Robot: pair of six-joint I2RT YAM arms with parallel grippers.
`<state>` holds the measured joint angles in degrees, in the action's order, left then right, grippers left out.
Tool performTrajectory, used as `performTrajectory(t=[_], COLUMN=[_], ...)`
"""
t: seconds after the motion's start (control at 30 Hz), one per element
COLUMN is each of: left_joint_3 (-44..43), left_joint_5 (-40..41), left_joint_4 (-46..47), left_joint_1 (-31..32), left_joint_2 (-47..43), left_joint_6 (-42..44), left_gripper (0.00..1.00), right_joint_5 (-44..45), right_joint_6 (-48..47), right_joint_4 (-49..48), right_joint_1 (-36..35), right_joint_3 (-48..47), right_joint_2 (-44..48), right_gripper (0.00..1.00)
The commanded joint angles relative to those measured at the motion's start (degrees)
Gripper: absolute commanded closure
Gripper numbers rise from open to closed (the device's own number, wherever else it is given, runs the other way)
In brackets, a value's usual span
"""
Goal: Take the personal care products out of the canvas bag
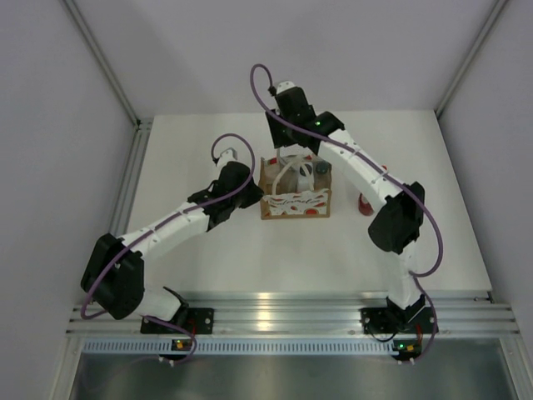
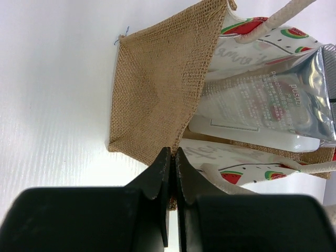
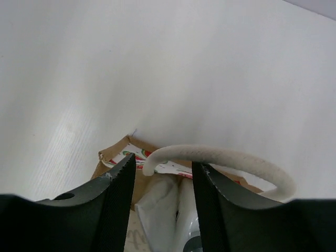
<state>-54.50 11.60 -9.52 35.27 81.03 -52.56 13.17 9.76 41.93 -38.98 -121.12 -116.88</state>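
Observation:
The canvas bag [image 1: 296, 202] stands open at the table's middle. My left gripper [image 1: 256, 190] is shut on the bag's left burlap edge; the left wrist view shows the jaws [image 2: 173, 153] pinching the weave of the bag [image 2: 157, 89]. A whitish-grey squeeze tube [image 2: 257, 105] lies inside. A white bottle with a dark cap [image 1: 321, 169] also shows in the bag. My right gripper [image 1: 293, 154] is open and empty, just above the bag's far side; its jaws [image 3: 164, 161] straddle a rope handle [image 3: 220, 157] over the tube [image 3: 163, 205]. The red bottle [image 1: 364, 203] lies on the table to the right, partly hidden by the right arm.
The white table [image 1: 208, 258] is closed in by grey walls on the left, right and back. A metal rail [image 1: 283, 312] runs along the near edge. The right arm's elbow [image 1: 398, 217] hangs over the red bottle's spot.

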Motion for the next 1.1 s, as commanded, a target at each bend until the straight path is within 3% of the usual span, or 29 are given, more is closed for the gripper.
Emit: performTrajectory(t=[0.0, 0.27, 0.83, 1.07], left_joint_3=[1.68, 1.33, -0.17, -0.08], left_joint_5=[0.8, 0.8, 0.53, 0.53], left_joint_4=[-3.58, -3.58, -3.66, -3.66], left_joint_1=[-0.2, -0.2, -0.2, -0.2], left_joint_2=[-1.32, -0.53, 1.49, 1.67], left_joint_6=[1.31, 0.79, 0.17, 0.17], left_gripper=[1.0, 1.0, 1.0, 1.0], right_joint_5=[-3.49, -5.8, 0.8, -2.71], right_joint_6=[-2.99, -2.55, -1.41, -2.99], right_joint_4=[5.43, 7.29, 4.57, 2.72], right_joint_1=[1.71, 2.16, -0.48, -1.53], right_joint_3=[-4.99, -0.35, 3.61, 5.71], right_joint_2=[-2.56, -0.55, 4.81, 7.54], right_gripper=[0.55, 0.63, 0.62, 0.62])
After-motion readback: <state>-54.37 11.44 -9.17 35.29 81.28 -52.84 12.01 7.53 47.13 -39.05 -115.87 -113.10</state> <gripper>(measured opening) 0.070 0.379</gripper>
